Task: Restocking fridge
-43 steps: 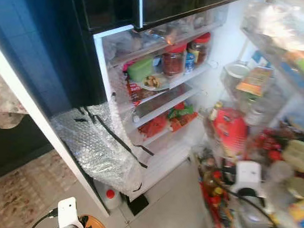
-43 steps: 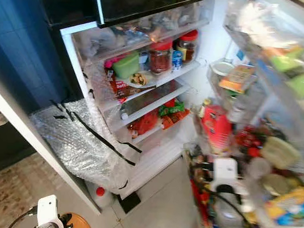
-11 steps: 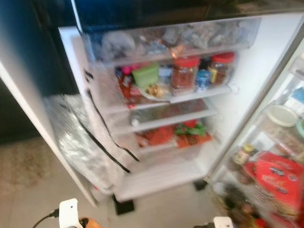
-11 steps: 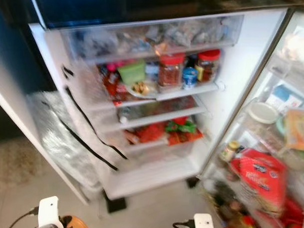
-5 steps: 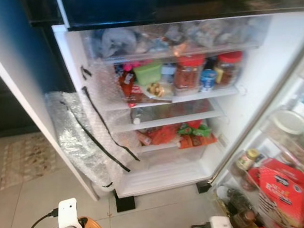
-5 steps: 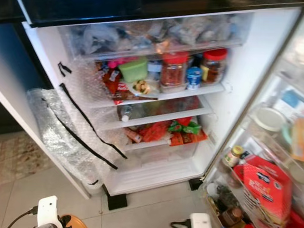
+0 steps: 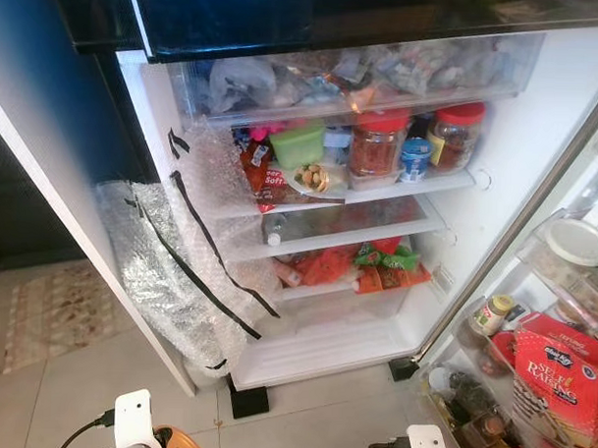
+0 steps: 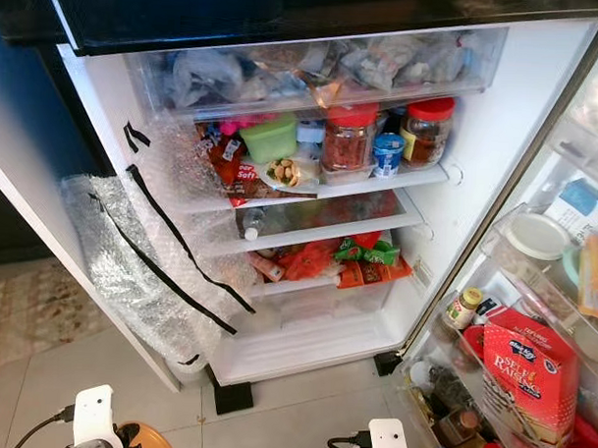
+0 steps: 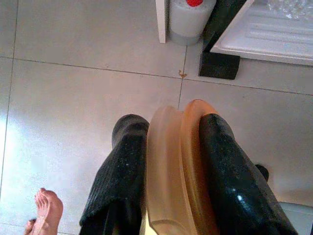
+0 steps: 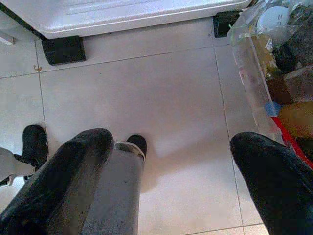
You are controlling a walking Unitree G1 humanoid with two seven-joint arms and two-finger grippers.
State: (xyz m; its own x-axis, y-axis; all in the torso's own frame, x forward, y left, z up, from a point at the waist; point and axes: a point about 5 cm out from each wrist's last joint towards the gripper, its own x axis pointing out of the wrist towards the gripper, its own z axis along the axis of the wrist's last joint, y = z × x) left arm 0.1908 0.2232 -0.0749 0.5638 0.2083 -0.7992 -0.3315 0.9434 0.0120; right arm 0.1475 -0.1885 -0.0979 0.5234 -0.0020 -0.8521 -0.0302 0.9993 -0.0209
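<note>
Left gripper: low, nearest the robot, above the tiled floor in front of the fridge; both black fingers clamped on an orange-tan curved item, whose kind cannot be told. A person's bare toes rest on the floor beside it.

Right gripper: also low before the fridge, fingers spread wide apart, holding nothing. The robot's own leg and foot show between them.

Black fridge feet: two blocks on the floor under the fridge's front edge.

White bottle with red cap: stands on the floor at the fridge's left front corner, just beside a foot block.

Bubble wrap with black tape strips: hangs against the fridge's left inner wall and spills out past its left side.

Open door: swung out at the fridge's right; its racks hold a red self-raising flour pack, a small yellow-lidded jar, a round white lid and dark bottles lowest down.

Lowest fridge shelf: red and green snack packets.

Middle shelf: a clear bottle lying on its side.

Upper shelf: a green box, a food packet, two red-lidded jars and a blue-and-white can between them.

Top clear drawer: filled with bagged goods, under the dark upper compartment.
</note>
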